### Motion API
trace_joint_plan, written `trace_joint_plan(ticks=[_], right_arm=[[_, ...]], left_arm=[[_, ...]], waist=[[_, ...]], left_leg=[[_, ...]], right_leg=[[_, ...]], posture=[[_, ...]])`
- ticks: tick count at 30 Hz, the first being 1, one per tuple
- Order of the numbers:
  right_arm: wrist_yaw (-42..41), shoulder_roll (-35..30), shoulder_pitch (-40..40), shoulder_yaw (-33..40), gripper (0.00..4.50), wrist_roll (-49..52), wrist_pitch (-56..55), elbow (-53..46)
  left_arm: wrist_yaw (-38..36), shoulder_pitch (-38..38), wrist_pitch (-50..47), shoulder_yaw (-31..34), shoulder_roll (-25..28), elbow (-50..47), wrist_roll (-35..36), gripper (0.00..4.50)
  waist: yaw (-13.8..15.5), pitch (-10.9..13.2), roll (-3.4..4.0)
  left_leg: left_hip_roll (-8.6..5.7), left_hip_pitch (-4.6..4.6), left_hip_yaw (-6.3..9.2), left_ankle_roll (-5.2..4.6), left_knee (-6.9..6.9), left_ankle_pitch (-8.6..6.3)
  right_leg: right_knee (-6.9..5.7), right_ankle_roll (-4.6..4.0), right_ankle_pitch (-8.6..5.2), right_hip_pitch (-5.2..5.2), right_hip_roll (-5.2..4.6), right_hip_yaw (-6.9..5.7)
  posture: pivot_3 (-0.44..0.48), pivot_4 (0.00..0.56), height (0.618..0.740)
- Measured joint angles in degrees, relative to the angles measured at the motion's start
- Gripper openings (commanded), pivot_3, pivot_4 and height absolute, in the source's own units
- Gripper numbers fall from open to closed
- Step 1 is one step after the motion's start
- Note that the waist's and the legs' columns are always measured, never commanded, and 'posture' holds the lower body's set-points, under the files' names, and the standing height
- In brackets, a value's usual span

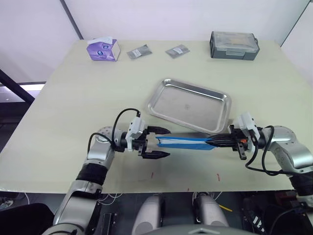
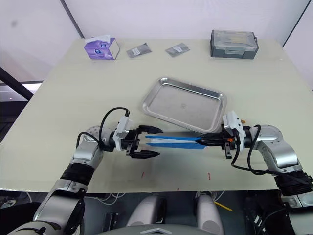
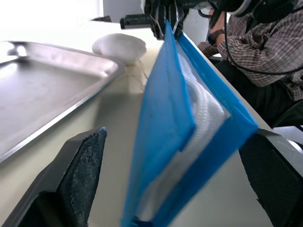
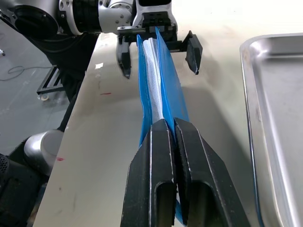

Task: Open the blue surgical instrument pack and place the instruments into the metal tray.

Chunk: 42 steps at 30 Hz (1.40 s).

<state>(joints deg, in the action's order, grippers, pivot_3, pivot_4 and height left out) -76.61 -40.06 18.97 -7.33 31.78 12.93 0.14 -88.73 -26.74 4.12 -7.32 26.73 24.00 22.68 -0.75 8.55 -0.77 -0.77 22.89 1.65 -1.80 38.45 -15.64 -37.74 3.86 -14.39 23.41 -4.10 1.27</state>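
While the right end effector (image 2: 208, 140) pinched the blue surgical instrument pack (image 2: 173, 141) just beside the metal tray (image 2: 183, 104), the released left end effector (image 2: 149, 142) straddled its gaping end, risking spilled instruments.

Pack (image 1: 185, 143) blue, white lining – tray (image 1: 190, 105) shiny silver.

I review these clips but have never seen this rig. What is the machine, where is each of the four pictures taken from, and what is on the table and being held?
It is a humanoid robot with two arms. Two pictures look down from its head; the other two come from cameras on its wrists. The right gripper is shut on one end of the blue surgical instrument pack. The left gripper, its jaws open, sits around the other end. Behind lies the empty metal tray. At the table's far edge are a purple tissue box, two small grey packets and a grey lidded box.
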Motion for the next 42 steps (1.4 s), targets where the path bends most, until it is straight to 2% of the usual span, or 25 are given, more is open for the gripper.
trace_joint_plan(ticks=[2,4,5,6,7,8,14,15,16,17,18,19,20,21,23,24,25,26,29,32,37,42], right_arm=[[-0.2,0.1,0.0,0.0,0.00,-0.2,0.0,0.0],[-0.3,0.3,0.0,0.3,0.00,-0.4,-0.1,0.1],[-0.3,0.4,0.0,0.6,0.00,-0.5,-0.1,0.2],[-0.3,0.5,0.0,0.7,0.00,-0.6,-0.2,0.3],[-0.2,0.6,0.0,0.9,0.00,-0.8,-0.5,0.4],[0.2,0.9,0.0,1.2,0.00,-1.2,-0.7,0.4],[0.9,1.2,-0.1,1.7,0.00,-1.8,-1.0,0.5],[1.0,1.1,-0.2,1.8,0.47,-1.6,-0.7,0.4],[1.0,1.0,-0.4,2.0,0.61,-1.4,-0.4,0.2],[1.2,0.3,-1.6,3.5,1.01,-0.8,0.5,-0.4],[1.3,-0.9,-2.3,4.8,1.16,-0.6,1.0,-0.4],[1.4,-1.3,-2.7,5.4,1.67,-0.4,1.3,-0.5],[1.4,-2.2,-3.9,6.8,1.85,0.2,1.9,-1.4],[1.4,-3.0,-4.8,8.3,2.25,0.5,2.4,-2.2],[1.4,-4.0,-6.1,10.1,3.35,1.4,3.1,-3.5],[1.4,-4.7,-7.2,11.3,3.35,2.2,3.7,-4.3],[1.4,-4.9,-7.9,12.4,4.13,2.7,4.3,-4.7],[1.5,-5.4,-8.6,13.9,4.32,3.3,4.7,-4.8],[2.8,-5.8,-9.1,17.1,4.32,3.9,4.7,-4.1],[8.2,-5.8,-8.6,20.4,4.32,-0.4,1.2,2.7],[14.1,-5.2,-8.3,19.9,4.32,-7.1,-0.8,10.3],[16.1,-4.7,-8.1,18.9,4.32,-8.5,2.6,12.1]], left_arm=[[-0.2,-0.1,0.0,0.0,-0.4,0.5,0.0,2.17],[-0.3,-0.1,0.0,0.0,-0.6,0.8,0.0,1.26],[-0.3,-0.1,0.0,0.0,-0.7,0.8,0.0,1.06],[-0.3,-0.1,0.0,0.0,-0.7,0.8,0.0,0.68],[-0.3,-0.1,0.0,0.0,-0.7,0.8,0.0,0.58],[-0.3,0.0,0.1,0.0,-0.9,0.7,0.0,0.05],[-0.3,0.3,0.2,0.0,-1.1,0.8,0.0,0.05],[-0.3,0.3,0.3,0.0,-1.2,0.8,0.0,0.00],[-0.3,0.3,0.3,0.0,-1.2,0.8,-0.1,0.00],[-0.3,0.3,0.6,0.0,-1.3,0.9,-0.1,0.00],[-0.3,0.4,0.8,0.1,-1.3,0.9,-0.1,0.00],[-0.3,0.4,0.8,0.1,-1.3,1.0,-0.1,0.00],[-0.2,0.4,0.9,0.1,-1.3,1.0,-0.1,0.00],[-0.2,0.5,1.1,0.3,-1.2,1.0,-0.1,0.00],[-0.2,0.6,1.2,0.4,-1.1,1.0,-0.1,0.00],[-0.2,0.7,1.3,0.4,-1.1,0.9,-0.1,0.00],[-0.2,0.7,1.4,0.3,-1.2,0.9,-0.1,0.00],[-0.2,0.9,1.4,0.3,-1.2,0.8,-0.1,0.00],[-0.2,0.9,1.8,0.4,-1.1,0.8,-0.1,0.00],[-0.2,1.0,2.5,0.3,-1.1,0.8,-0.2,0.00],[-0.2,0.9,2.5,0.2,-1.1,0.7,-0.2,0.00],[-0.2,0.7,2.5,0.1,-1.0,0.7,-0.3,0.00]], waist=[[0.0,0.0,0.00],[0.0,0.0,0.00],[0.0,0.0,0.00],[0.0,0.0,0.00],[0.0,0.0,0.00],[0.0,0.0,0.00],[0.1,0.0,0.00],[0.1,0.0,0.00],[0.1,0.0,0.00],[0.2,0.0,0.00],[0.3,0.0,0.00],[0.2,0.0,0.00],[0.2,0.0,0.01],[0.1,0.0,0.01],[0.1,0.0,0.01],[0.1,0.0,0.01],[0.1,0.0,0.01],[0.1,0.0,0.01],[0.1,0.0,0.01],[0.1,0.0,0.01],[0.1,0.0,0.01],[0.1,0.0,0.01]], left_leg=[[0.00,0.00,0.01,0.00,0.00,0.00],[0.00,0.00,0.01,0.00,0.00,0.00],[0.00,0.00,0.01,0.00,0.00,0.00],[0.00,0.00,0.01,0.00,0.00,0.00],[0.00,0.00,0.01,0.00,0.00,0.00],[0.00,0.00,0.01,0.00,0.00,0.00],[0.00,0.00,0.01,0.00,0.00,0.00],[0.00,0.00,0.01,0.00,0.00,0.00],[0.01,0.00,0.01,0.00,0.00,0.00],[0.01,0.01,0.03,0.00,0.00,0.00],[0.02,0.02,0.03,0.00,0.00,0.00],[0.01,0.02,0.02,0.00,0.00,0.00],[0.02,0.02,0.03,0.00,0.00,0.00],[0.01,0.02,0.03,0.00,0.00,0.00],[0.02,0.01,0.03,-0.01,0.00,0.00],[0.02,0.01,0.02,-0.01,0.00,-0.01],[0.02,0.02,0.03,-0.01,0.00,-0.01],[0.02,0.02,0.02,-0.01,0.00,-0.01],[0.02,0.01,0.03,-0.01,-0.01,-0.01],[-0.01,0.01,0.00,-0.01,-0.01,0.00],[-0.01,0.01,-0.02,0.00,-0.01,0.00],[0.00,0.01,-0.02,0.00,-0.01,0.00]], right_leg=[[0.00,0.00,0.00,0.00,0.00,0.00],[-0.01,0.00,0.00,0.00,0.00,0.00],[-0.01,0.00,0.00,0.00,0.00,0.00],[-0.01,0.00,0.00,0.00,0.00,0.00],[0.00,0.00,0.00,0.00,0.00,0.00],[-0.01,0.00,0.00,0.00,0.00,0.00],[-0.01,0.00,0.00,0.00,-0.01,0.00],[-0.01,0.00,0.00,0.00,-0.01,0.00],[0.00,0.00,0.00,0.00,-0.02,0.00],[-0.01,0.00,0.00,0.00,-0.04,-0.01],[-0.01,0.00,0.00,0.00,-0.05,-0.01],[0.00,0.00,0.00,0.00,-0.05,0.00],[0.00,0.00,0.00,0.00,-0.05,0.00],[0.00,0.00,0.00,0.00,-0.02,-0.02],[0.00,0.00,0.00,0.00,-0.02,-0.01],[0.00,0.00,0.00,0.00,-0.02,-0.01],[0.00,0.00,0.00,0.00,-0.03,-0.01],[0.00,0.00,0.00,0.00,-0.03,0.00],[0.00,0.00,0.00,0.00,-0.02,-0.01],[0.00,0.00,0.00,-0.01,-0.02,0.00],[0.00,0.00,0.00,0.00,-0.01,0.02],[0.00,0.00,0.00,0.00,-0.01,0.02]], posture=[[0.000,0.150,0.734],[0.000,0.150,0.734],[0.000,0.150,0.734],[0.000,0.150,0.734],[0.000,0.150,0.734],[0.000,0.150,0.734],[0.000,0.150,0.734],[0.000,0.150,0.734],[0.000,0.150,0.734],[0.000,0.150,0.734],[0.000,0.150,0.734],[0.000,0.150,0.734],[0.000,0.150,0.734],[0.000,0.150,0.734],[0.000,0.150,0.734],[0.000,0.150,0.734],[0.000,0.150,0.734],[0.000,0.150,0.734],[0.000,0.150,0.734],[0.000,0.150,0.734],[0.000,0.150,0.734],[0.000,0.150,0.734]])
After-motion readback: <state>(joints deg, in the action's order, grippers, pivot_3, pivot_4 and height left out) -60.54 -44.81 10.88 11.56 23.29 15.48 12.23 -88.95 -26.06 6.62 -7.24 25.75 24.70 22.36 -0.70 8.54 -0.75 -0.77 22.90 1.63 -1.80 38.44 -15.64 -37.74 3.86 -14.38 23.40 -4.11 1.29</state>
